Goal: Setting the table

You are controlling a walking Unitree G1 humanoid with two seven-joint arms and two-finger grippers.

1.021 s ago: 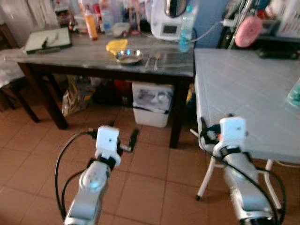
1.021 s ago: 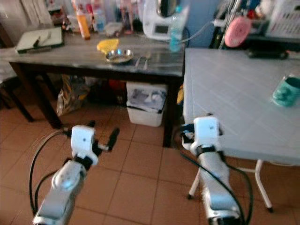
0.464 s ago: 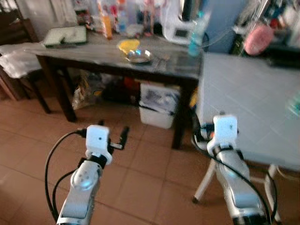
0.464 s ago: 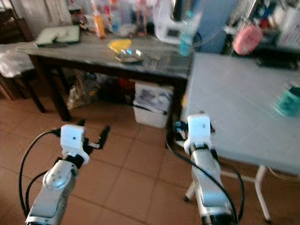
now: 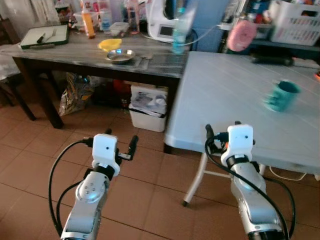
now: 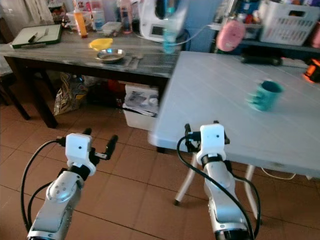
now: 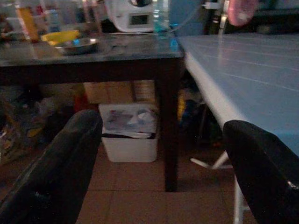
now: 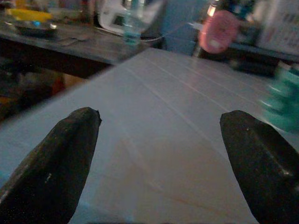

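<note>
A teal mug (image 5: 281, 96) stands on the pale folding table (image 5: 230, 100) to my right. On the dark table (image 5: 75, 52) at the back left sit a yellow bowl (image 5: 110, 44), a metal bowl (image 5: 120, 55) and some cutlery (image 5: 145, 57). My left gripper (image 5: 121, 136) hangs open over the tiled floor, short of the dark table, with nothing between its fingers (image 7: 51, 168). The right gripper (image 5: 223, 126) is open and empty at the near edge of the pale table, its fingers (image 8: 51, 163) pointing across the tabletop to the left of the mug (image 8: 282, 105).
A white bin (image 5: 147, 105) and a bag (image 5: 75, 95) sit under the dark table. On it are a cutting board (image 5: 42, 36), bottles (image 5: 178, 37) and a white appliance (image 5: 162, 20). A pink object (image 5: 240, 36) and white basket (image 5: 295, 22) stand behind the pale table.
The whole picture has shifted, so the camera moved; the pale table and the mug now sit more fully in view. Both arms keep the same pose, grippers still open.
</note>
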